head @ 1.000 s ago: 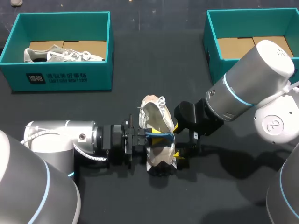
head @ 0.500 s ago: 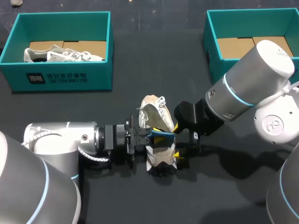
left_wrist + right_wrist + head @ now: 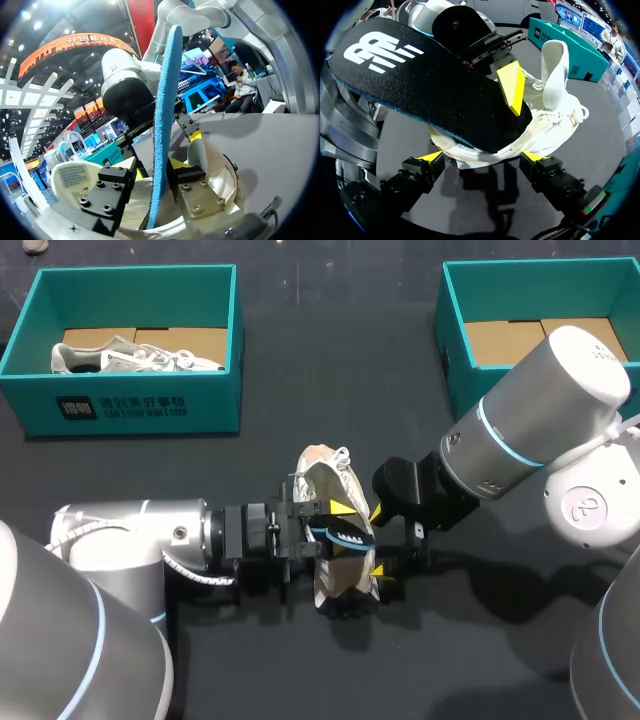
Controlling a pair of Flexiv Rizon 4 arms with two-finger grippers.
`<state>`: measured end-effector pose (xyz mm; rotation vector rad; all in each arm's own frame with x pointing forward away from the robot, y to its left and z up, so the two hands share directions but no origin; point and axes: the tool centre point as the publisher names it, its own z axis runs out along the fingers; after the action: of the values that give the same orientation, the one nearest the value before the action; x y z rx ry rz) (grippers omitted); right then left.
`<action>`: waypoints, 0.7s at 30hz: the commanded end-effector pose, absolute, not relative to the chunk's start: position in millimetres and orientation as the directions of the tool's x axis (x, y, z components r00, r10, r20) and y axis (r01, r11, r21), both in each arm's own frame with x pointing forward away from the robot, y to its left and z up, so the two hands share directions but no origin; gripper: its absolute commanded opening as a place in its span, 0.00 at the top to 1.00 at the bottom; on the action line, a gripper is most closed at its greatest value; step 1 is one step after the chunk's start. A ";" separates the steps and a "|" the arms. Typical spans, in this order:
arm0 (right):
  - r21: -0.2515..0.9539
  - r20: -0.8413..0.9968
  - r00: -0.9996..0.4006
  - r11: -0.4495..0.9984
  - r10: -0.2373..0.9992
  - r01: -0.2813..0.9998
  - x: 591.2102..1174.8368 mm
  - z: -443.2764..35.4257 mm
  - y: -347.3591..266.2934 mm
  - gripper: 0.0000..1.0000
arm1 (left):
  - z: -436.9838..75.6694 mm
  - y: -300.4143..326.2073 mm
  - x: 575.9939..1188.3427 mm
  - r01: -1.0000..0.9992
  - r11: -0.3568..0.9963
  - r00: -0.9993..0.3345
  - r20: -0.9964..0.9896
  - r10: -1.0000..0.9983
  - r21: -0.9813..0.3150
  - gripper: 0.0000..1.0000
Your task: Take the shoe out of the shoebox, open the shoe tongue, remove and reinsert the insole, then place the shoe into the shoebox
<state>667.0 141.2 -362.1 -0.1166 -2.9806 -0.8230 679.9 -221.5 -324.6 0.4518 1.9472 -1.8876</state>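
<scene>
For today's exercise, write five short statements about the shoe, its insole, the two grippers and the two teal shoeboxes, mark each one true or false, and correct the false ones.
1. The left gripper has the insole clamped between its fingers. True.
2. The insole lies flat on the table. False: it is held up off the table, with its lower end at the opening of the shoe.
3. The left shoebox has a second shoe in it. True.
4. The right shoebox also has a shoe in it. False: only its cardboard floor shows.
5. The right gripper has one finger on each side of the shoe. True.
</scene>
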 end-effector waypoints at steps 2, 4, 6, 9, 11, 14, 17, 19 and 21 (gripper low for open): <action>0.509 0.063 -0.996 0.857 0.061 0.085 665.8 -362.9 142.1 0.00 | -313.4 -222.7 669.1 0.493 0.055 -0.867 -0.496 -0.050 -0.868 0.61; 0.509 0.063 -0.996 0.857 0.061 0.085 665.8 -362.9 142.1 0.00 | -310.1 -223.8 666.9 0.495 0.061 -0.866 -0.498 -0.051 -0.867 0.61; 0.509 0.063 -0.996 0.857 0.061 0.085 665.8 -362.9 142.1 0.00 | -307.5 -224.8 665.2 0.500 0.067 -0.862 -0.503 -0.055 -0.864 0.60; 0.509 0.063 -0.996 0.857 0.061 0.085 665.8 -362.9 142.1 0.00 | -305.0 -226.1 663.4 0.518 0.075 -0.850 -0.523 -0.069 -0.852 0.81; 0.509 0.063 -0.996 0.857 0.061 0.085 665.8 -362.9 142.1 0.00 | -304.9 -226.7 662.5 0.541 0.081 -0.835 -0.546 -0.071 -0.837 1.00; 0.509 0.063 -0.996 0.857 0.061 0.085 665.8 -362.9 142.1 0.00 | -311.0 -227.0 663.2 0.580 0.104 -0.807 -0.587 -0.062 -0.808 1.00; 0.509 0.063 -0.996 0.857 0.061 0.085 665.8 -362.9 142.1 0.00 | -317.1 -226.3 665.2 0.608 0.122 -0.785 -0.617 -0.058 -0.784 1.00; 0.509 0.063 -0.996 0.857 0.061 0.085 665.8 -362.9 142.1 0.00 | -321.0 -225.4 667.8 0.612 0.127 -0.781 -0.622 -0.058 -0.781 1.00; 0.509 0.063 -0.996 0.857 0.061 0.085 665.8 -362.9 142.1 0.00 | -325.2 -224.4 671.7 0.617 0.136 -0.776 -0.628 -0.060 -0.775 1.00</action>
<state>667.0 141.2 -362.1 -0.1166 -2.9806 -0.8230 668.0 -220.5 -319.8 0.5351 1.9008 -1.6911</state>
